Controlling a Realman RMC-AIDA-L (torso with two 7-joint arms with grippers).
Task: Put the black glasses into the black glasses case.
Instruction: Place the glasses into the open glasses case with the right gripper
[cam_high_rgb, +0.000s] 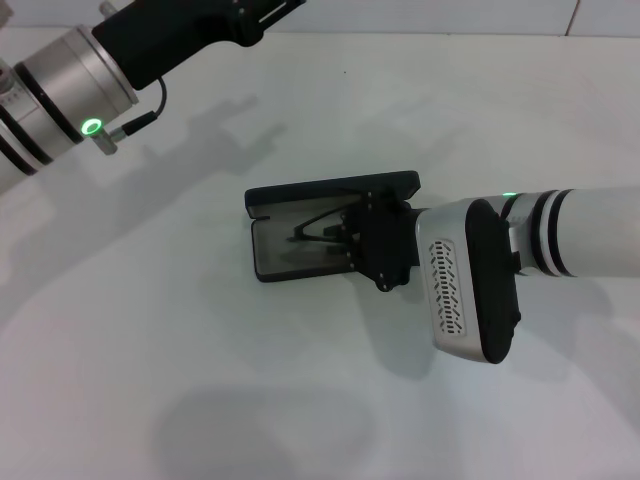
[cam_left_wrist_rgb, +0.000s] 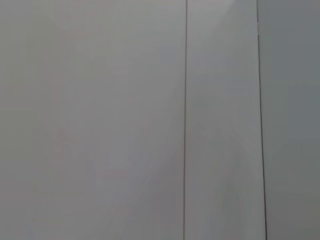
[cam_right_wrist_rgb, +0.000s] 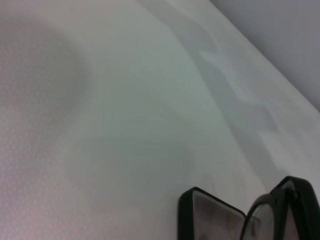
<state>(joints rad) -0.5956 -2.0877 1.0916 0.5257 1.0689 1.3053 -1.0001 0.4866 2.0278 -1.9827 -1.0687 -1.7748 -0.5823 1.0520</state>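
Head view shows my right arm coming in from the right edge at mid-height, its grey-and-black wrist housing nearest me and the right claw (cam_high_rgb: 352, 238) reaching left over the black glasses case (cam_high_rgb: 300, 225), which lies open on the white bench (cam_high_rgb: 200, 380) just left of centre frame. The black glasses (cam_high_rgb: 318, 232) sit over the grey lining of the lower half, thin frame and temples dark against it, with the claw's fingers closed on them at the case's right end. The lid stands raised along the case's far edge. From the right wrist view I see the case and a lens at the bottom right corner. Farther off, in the upper left of the head view, my left arm hangs raised; I cannot tell the state of its claw.
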